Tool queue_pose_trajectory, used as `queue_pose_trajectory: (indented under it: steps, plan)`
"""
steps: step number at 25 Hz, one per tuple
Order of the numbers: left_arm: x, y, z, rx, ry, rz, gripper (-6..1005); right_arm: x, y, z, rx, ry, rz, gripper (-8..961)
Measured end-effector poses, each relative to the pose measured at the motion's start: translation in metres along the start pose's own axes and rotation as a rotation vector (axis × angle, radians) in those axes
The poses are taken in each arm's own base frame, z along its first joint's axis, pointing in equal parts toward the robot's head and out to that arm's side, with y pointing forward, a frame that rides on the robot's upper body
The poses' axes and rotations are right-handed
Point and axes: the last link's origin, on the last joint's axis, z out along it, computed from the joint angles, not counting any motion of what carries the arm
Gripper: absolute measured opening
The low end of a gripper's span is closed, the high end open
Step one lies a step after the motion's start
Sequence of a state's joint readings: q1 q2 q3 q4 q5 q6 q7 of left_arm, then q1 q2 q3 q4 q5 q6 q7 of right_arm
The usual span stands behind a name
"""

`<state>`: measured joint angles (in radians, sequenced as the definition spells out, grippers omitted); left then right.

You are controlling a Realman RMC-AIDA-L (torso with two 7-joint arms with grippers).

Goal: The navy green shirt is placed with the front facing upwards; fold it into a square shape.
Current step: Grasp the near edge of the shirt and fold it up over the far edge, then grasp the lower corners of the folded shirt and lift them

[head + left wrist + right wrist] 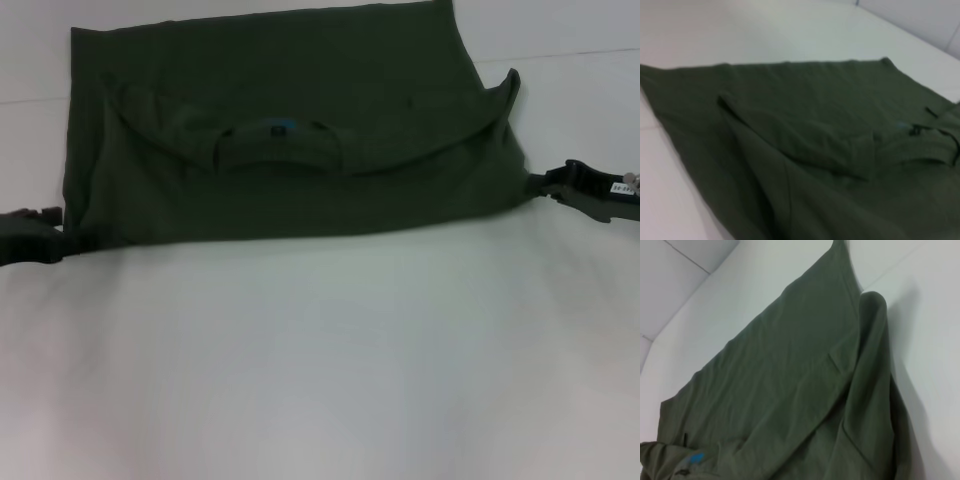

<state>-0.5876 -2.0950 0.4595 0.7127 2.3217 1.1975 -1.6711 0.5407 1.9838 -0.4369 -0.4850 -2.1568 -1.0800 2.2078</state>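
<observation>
White table [320, 380], folded navy green shirt [290, 150], head-only hands

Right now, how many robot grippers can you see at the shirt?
2. The left gripper is at the navy green shirt's near left corner; the right gripper is at its right edge. No others show.

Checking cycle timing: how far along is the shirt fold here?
Done: the navy green shirt is already folded once, collar with blue logo lying over the body, no chest print showing. In hand: the left pincer and right pincer sit at the two near corners on the white table, only the right one apparently pinching fabric. Left: it is a wide rectangle, so further folds are needed for a square.
</observation>
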Motion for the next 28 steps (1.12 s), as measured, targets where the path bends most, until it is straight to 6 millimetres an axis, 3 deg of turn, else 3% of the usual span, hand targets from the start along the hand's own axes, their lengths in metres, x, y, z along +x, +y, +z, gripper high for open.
queue_pose_trajectory:
  steps: [13, 28]
  plan:
    - [-0.006, 0.005, 0.020, 0.026, -0.059, 0.040, 880, 0.000, -0.002, -0.002, -0.001, -0.008, 0.008, 1]
    - [-0.005, 0.003, 0.025, 0.067, -0.062, 0.055, 877, 0.001, -0.004, -0.004, 0.004, -0.010, 0.011, 2]
